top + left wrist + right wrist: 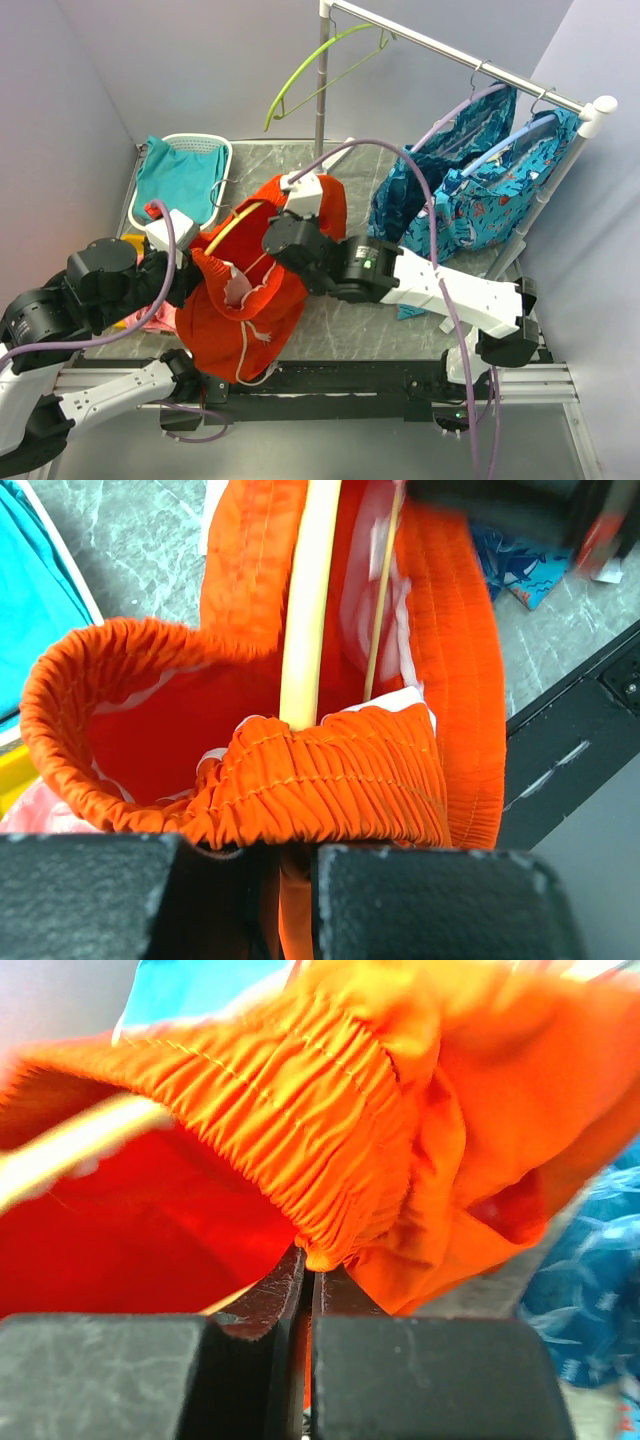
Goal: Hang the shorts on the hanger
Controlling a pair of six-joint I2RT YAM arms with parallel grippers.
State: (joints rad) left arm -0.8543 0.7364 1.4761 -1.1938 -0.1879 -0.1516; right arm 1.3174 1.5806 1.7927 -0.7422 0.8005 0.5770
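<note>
The red-orange shorts (pixel 245 295) hang bunched between my two arms above the table's front left. The yellow hanger (pixel 232 226) pokes out of their top; in the left wrist view the hanger (pixel 308 610) runs down into the open elastic waist of the shorts (pixel 330 780). My left gripper (pixel 192 268) is shut on the near waistband, with fabric pinched between its fingers (pixel 295 855). My right gripper (pixel 283 236) is shut on the far side of the waistband (pixel 312 1265). In the right wrist view the hanger (pixel 70 1145) is a blurred streak inside the shorts (pixel 300 1110).
A white basket (pixel 226 160) with teal cloth stands at the back left. A pink cloth (pixel 150 318) lies under my left arm. On the rack rail (pixel 450 50) hang a lime-green hanger (pixel 310 65) and teal patterned garments (pixel 480 180).
</note>
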